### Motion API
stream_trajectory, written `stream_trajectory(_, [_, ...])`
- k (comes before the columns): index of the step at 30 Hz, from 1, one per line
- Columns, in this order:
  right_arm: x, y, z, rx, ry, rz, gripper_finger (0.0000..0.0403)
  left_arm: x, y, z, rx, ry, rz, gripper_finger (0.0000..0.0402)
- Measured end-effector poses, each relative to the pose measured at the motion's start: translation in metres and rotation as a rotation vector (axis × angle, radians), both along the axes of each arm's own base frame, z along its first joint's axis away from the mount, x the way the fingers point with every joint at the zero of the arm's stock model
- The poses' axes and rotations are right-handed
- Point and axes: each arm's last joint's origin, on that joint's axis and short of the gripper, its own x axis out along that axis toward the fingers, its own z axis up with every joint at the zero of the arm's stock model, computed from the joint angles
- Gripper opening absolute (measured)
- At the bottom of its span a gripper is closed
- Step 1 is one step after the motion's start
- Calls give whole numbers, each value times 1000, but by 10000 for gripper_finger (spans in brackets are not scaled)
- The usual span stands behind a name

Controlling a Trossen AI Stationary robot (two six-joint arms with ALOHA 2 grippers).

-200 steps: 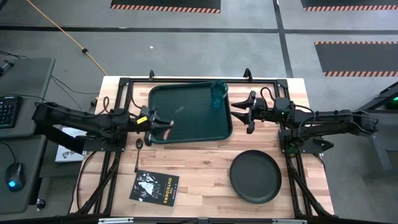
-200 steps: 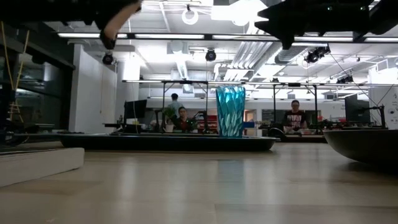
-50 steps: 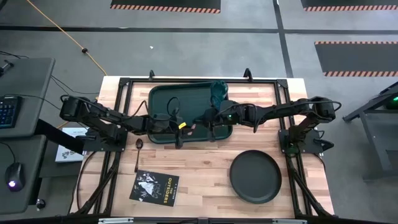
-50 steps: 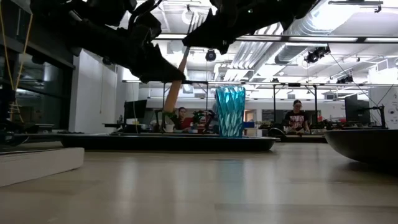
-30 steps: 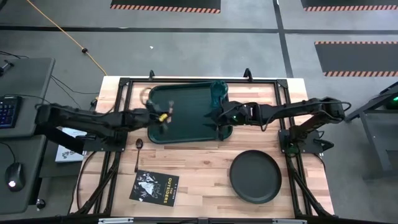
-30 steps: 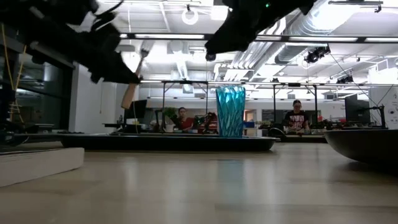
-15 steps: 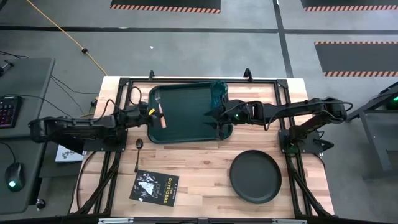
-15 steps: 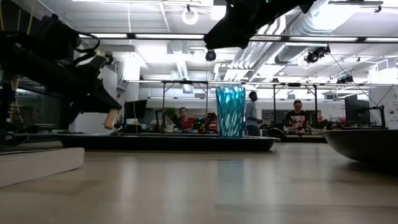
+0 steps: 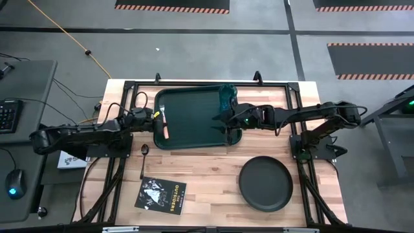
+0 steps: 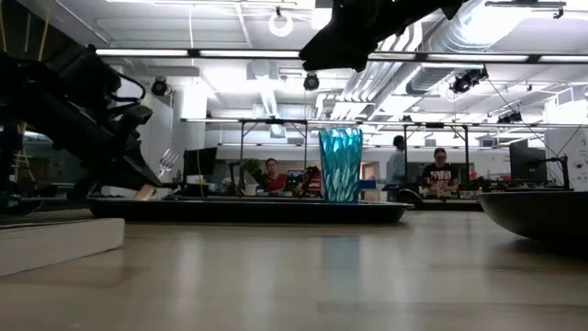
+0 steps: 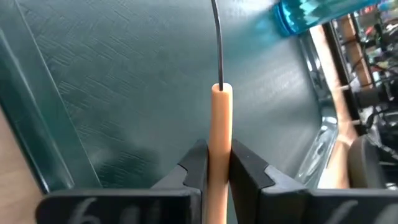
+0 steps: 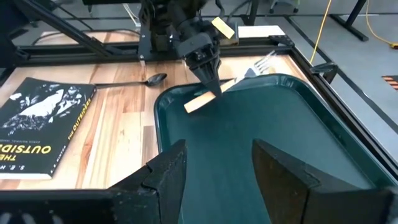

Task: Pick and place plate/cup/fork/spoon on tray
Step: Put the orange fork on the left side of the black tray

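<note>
The fork (image 12: 231,79) has a tan handle and pale metal tines. My left gripper (image 9: 162,122) is shut on it low over the left end of the dark green tray (image 9: 200,133). The teal cup (image 9: 226,97) stands upright in the tray's far right corner. My right gripper (image 9: 224,123) hangs open and empty over the tray's right part, beside the cup. The black plate (image 9: 266,184) lies on the table at the near right. The spoon (image 9: 143,157) lies on the wood left of the tray. My left gripper pinches the fork's tan handle (image 11: 220,134) between its two fingers, which come slanting down from the table's left side. The tines (image 12: 264,62) point toward the far edge and sit higher. The handle's free end (image 12: 191,105) is low over the tray; whether it touches, I cannot tell.
A black booklet with white print (image 9: 162,194) lies at the near left. A black metal frame (image 9: 129,87) runs around the table's edges. Bare wood lies between the tray and the plate.
My left gripper has carried the fork down toward the tray and toward the tray's left end; the fork now sits low over the tray floor, its handle end down.
</note>
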Motion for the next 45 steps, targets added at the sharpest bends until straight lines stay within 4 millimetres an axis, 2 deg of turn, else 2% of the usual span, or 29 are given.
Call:
stream_trajectory(9, [1, 0, 3, -1, -35, 0, 174, -8, 5, -7, -89, 59, 44, 37])
stream_trajectory(27, [1, 0, 3, -1, -32, 0, 173, -10, 7, -9, -18, 112, 60, 87])
stream_trajectory(34, [2, 0, 2, -1, -31, 0, 173, -8, 8, -5, 42, 92, 38, 93])
stream_trajectory(37, [2, 0, 1, 17, -32, -8, 173, -3, 12, 6, 109, 71, 9, 92])
stream_trajectory(41, [2, 0, 1, 20, -33, -10, 173, 8, 19, 30, 203, 61, -50, 79])
stream_trajectory(45, [3, 0, 2, 20, -37, -10, 173, 15, 26, 56, 327, 165, -89, 32])
